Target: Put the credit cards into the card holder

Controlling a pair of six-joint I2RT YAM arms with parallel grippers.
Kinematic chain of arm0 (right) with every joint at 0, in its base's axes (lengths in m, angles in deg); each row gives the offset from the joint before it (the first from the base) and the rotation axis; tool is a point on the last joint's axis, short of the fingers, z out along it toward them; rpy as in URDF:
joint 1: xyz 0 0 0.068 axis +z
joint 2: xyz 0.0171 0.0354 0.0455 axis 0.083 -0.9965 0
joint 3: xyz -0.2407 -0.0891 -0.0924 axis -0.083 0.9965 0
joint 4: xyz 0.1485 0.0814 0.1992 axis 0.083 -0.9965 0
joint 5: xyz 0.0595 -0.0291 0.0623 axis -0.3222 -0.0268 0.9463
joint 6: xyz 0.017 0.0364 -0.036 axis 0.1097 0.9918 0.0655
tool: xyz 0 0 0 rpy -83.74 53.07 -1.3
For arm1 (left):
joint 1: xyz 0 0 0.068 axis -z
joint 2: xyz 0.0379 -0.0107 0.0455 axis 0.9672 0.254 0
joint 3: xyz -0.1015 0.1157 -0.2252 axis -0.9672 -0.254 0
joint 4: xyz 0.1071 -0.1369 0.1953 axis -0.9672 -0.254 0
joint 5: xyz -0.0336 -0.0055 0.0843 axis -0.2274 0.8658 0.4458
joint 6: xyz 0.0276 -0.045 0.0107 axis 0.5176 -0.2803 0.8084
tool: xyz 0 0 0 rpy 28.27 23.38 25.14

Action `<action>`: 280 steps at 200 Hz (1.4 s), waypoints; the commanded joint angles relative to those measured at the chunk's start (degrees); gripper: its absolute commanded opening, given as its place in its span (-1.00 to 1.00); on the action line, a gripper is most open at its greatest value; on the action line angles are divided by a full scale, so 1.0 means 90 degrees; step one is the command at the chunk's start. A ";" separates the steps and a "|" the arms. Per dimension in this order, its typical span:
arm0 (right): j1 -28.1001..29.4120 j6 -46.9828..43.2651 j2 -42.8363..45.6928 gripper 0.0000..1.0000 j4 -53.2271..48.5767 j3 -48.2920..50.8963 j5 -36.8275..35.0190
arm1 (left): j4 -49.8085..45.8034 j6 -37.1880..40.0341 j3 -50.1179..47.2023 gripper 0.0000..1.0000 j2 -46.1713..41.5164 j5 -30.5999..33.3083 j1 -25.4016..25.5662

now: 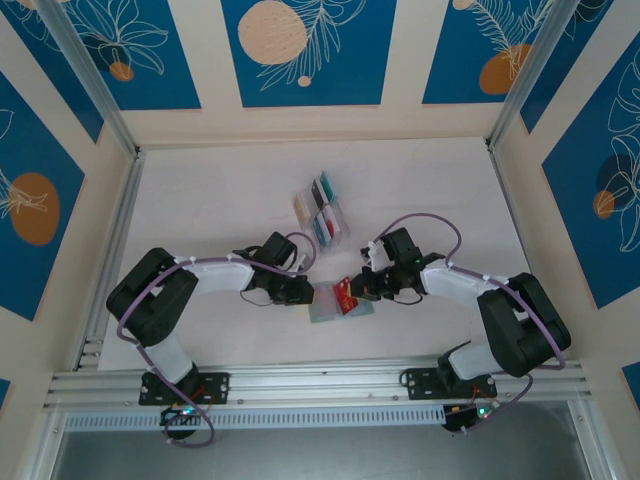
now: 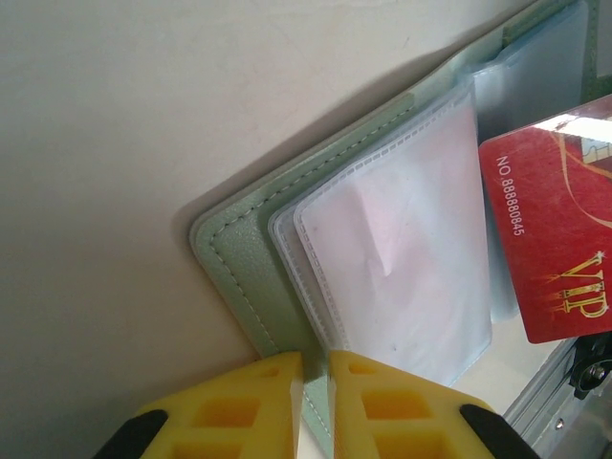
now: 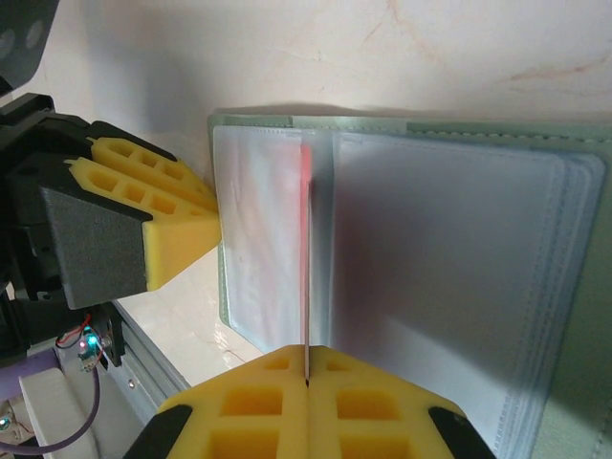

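The open card holder (image 3: 449, 287) lies flat on the counter (image 2: 134, 134) between both hands. The left hand (image 2: 316, 368), jaws narrow, pinches its green cover edge. The right hand (image 3: 306, 361) clamps a red credit card (image 2: 555, 229) edge-on over the holder's clear pockets.

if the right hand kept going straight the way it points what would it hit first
The open card holder: the right hand points at its clear sleeves, and the red card it pinches edge-on would get there first. Depth is hard to judge.
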 commanded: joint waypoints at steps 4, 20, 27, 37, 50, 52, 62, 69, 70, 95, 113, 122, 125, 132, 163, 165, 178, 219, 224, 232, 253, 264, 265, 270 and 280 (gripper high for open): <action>-0.0030 0.0027 -0.0163 -1.00 0.0074 0.0039 0.0284 | -0.0105 0.0066 -0.0114 -0.69 0.0165 0.0035 0.0066; -0.0029 0.0020 -0.0200 -1.00 0.0114 0.0033 0.0328 | -0.0103 0.0066 -0.0113 -0.69 0.0189 0.0033 0.0071; -0.0030 0.0016 -0.0238 -1.00 0.0119 0.0027 0.0349 | -0.0104 0.0066 -0.0113 -0.69 0.0188 0.0034 0.0069; -0.0029 0.0001 -0.0300 -1.00 0.0128 0.0008 0.0371 | -0.0104 0.0066 -0.0111 -0.69 0.0190 0.0034 0.0065; -0.0024 0.0020 -0.0355 -1.00 0.0192 0.0021 0.0427 | -0.0103 0.0066 -0.0113 -0.69 0.0177 0.0029 0.0064; -0.0028 0.0029 -0.0361 -1.00 0.0206 0.0024 0.0431 | -0.0104 0.0063 -0.0111 -0.69 0.0174 0.0033 0.0062; -0.0029 0.0051 -0.0376 -1.00 0.0276 0.0051 0.0467 | -0.0104 0.0071 -0.0113 -0.69 0.0183 0.0029 0.0063; -0.0030 0.0064 -0.0400 -1.00 0.0301 0.0050 0.0494 | -0.0103 0.0072 -0.0113 -0.69 0.0195 0.0029 0.0071; -0.0030 0.0069 -0.0408 -1.00 0.0298 0.0052 0.0491 | -0.0099 0.0069 -0.0113 -0.69 0.0194 0.0033 0.0066; -0.0022 0.0101 -0.0464 -1.00 0.0394 0.0068 0.0593 | -0.0079 0.0072 -0.0133 -0.69 0.0193 0.0029 0.0066; -0.0053 0.0152 -0.0503 -1.00 0.0494 0.0074 0.0730 | -0.0104 0.0084 -0.0139 -0.69 0.0211 0.0038 0.0064; -0.0070 0.0174 -0.0521 -1.00 0.0539 0.0092 0.0808 | -0.0104 0.0087 -0.0147 -0.70 0.0212 0.0039 0.0065; -0.0084 0.0177 -0.0530 -1.00 0.0553 0.0092 0.0825 | -0.0104 0.0084 -0.0152 -0.70 0.0207 0.0038 0.0068; -0.0099 0.0198 -0.0547 -1.00 0.0595 0.0099 0.0868 | -0.0090 0.0082 -0.0162 -0.70 0.0194 0.0038 0.0064; -0.0164 0.0287 -0.0800 -1.00 0.0882 0.0118 0.1013 | -0.0082 0.0084 -0.0177 -0.70 0.0184 0.0037 0.0063; -0.0158 0.0288 -0.0824 -1.00 0.0901 0.0116 0.1022 | -0.0089 0.0085 -0.0173 -0.70 0.0183 0.0038 0.0059; -0.0160 0.0335 -0.0957 -1.00 0.1013 0.0104 0.1014 | -0.0094 0.0076 -0.0172 -0.69 0.0180 0.0038 0.0067; -0.0098 0.0397 -0.1021 -1.00 0.1083 0.0151 0.0591 | -0.0145 0.0124 -0.0167 -0.70 0.0154 0.0038 0.0058; -0.0080 0.0406 -0.1028 -1.00 0.1078 0.0150 0.0525 | -0.0158 0.0117 -0.0154 -0.70 0.0167 0.0039 0.0064; -0.0018 0.0422 -0.1035 -1.00 0.1080 0.0168 0.0416 | -0.0159 0.0131 -0.0152 -0.70 0.0177 0.0038 0.0060; 0.0127 0.0519 -0.1074 -1.00 0.1138 0.0238 0.0127 | -0.0153 0.0144 -0.0159 -0.69 0.0207 0.0055 0.0061; 0.0151 0.0587 -0.1079 -1.00 0.1216 0.0291 0.0038 | -0.0158 0.0139 -0.0172 -0.70 0.0216 0.0063 0.0067; 0.0148 0.0590 -0.1084 -1.00 0.1229 0.0295 0.0034 | -0.0161 0.0141 -0.0176 -0.70 0.0219 0.0065 0.0064; 0.0147 0.0621 -0.1089 -1.00 0.1250 0.0318 0.0005 | -0.0153 0.0143 -0.0181 -0.70 0.0220 0.0068 0.0062; 0.0156 0.0683 -0.1096 -0.99 0.1272 0.0351 -0.0078 | -0.0172 0.0146 -0.0200 -0.70 0.0215 0.0083 0.0063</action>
